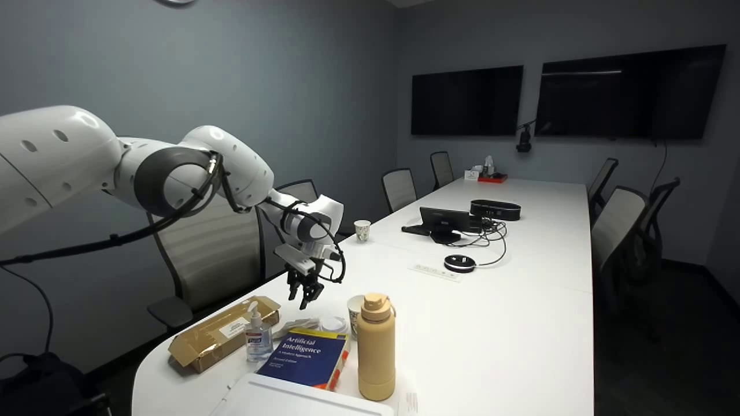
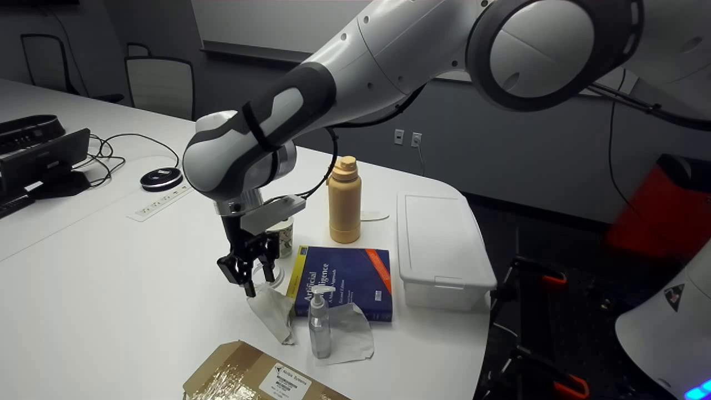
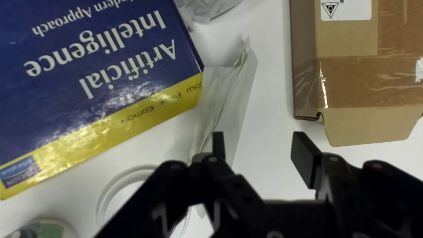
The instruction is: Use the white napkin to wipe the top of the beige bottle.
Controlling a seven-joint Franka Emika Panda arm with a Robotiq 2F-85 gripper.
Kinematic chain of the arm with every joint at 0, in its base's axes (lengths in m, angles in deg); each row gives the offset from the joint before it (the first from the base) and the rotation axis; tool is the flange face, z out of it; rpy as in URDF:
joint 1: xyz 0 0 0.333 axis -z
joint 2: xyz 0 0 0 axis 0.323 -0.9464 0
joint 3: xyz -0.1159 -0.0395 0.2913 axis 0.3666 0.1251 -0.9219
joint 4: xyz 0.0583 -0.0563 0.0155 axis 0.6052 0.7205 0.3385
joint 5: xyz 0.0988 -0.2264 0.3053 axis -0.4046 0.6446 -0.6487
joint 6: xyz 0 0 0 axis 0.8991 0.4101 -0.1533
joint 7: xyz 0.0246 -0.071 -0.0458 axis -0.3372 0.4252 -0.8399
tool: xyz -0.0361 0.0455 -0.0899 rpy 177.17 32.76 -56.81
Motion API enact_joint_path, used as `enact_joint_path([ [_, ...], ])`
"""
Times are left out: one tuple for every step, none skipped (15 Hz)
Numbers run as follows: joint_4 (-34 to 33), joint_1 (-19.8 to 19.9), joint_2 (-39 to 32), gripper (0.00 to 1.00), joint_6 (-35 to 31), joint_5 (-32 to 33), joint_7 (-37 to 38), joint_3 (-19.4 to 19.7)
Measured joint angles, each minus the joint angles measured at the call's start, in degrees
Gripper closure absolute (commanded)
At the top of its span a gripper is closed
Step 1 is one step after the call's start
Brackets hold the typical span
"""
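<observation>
The white napkin [image 3: 228, 96] is a creased, folded scrap on the white table, between the book and the cardboard box; an exterior view shows the same napkin [image 2: 272, 314] at the book's corner. My gripper [image 3: 259, 148] stands open, its jaws well apart and mostly bare tabletop seen between them. In the wrist view the left finger [image 3: 218, 143] overlaps the napkin's near end; whether they touch I cannot tell. In an exterior view my gripper [image 2: 259, 283] hangs over that same end. Upright past the book is the beige bottle [image 2: 345, 205], cap on, beside the cup.
A blue book [image 2: 347, 278] lies beside the napkin, with a sanitizer bottle [image 2: 319, 328] and another white sheet [image 2: 353, 336] close by. Around them are a cardboard box [image 3: 350, 82], a round lid [image 3: 109, 195], a patterned cup [image 2: 285, 238] and a white plastic bin [image 2: 439, 239].
</observation>
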Motion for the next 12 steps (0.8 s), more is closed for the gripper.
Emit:
enact_joint_path([
  [-0.54, 0.04, 0.46, 0.05, 1.15, 0.00, -0.03, 0.00],
  [-1.05, 0.04, 1.13, 0.01, 2.44, 0.12, -0.02, 0.14],
  [-1.45, 0.00, 2.07, 0.00, 4.25, 0.50, 0.15, 0.50],
  [-1.75, 0.01, 3.13, 0.00, 6.31, 0.83, 0.26, 0.86],
  [-1.91, -0.02, 4.32, 0.00, 8.45, 1.33, 0.45, 1.37],
  [-1.96, -0.02, 5.63, 0.00, 10.61, 2.09, 0.69, 1.92],
  [-1.97, 0.01, 6.91, 0.00, 12.50, 2.75, 1.03, 2.50],
  [-1.96, 0.01, 8.19, 0.00, 14.09, 3.11, 1.13, 3.15],
  [-1.95, 0.07, 9.34, 0.00, 15.32, 3.38, 1.14, 3.73],
  [-1.93, 0.19, 10.41, 0.00, 16.20, 3.74, 1.15, 4.24],
  [-1.89, 0.34, 11.39, 0.00, 16.89, 4.03, 1.15, 4.68],
  [-1.80, 0.55, 12.26, 0.00, 17.38, 4.20, 1.15, 5.04],
])
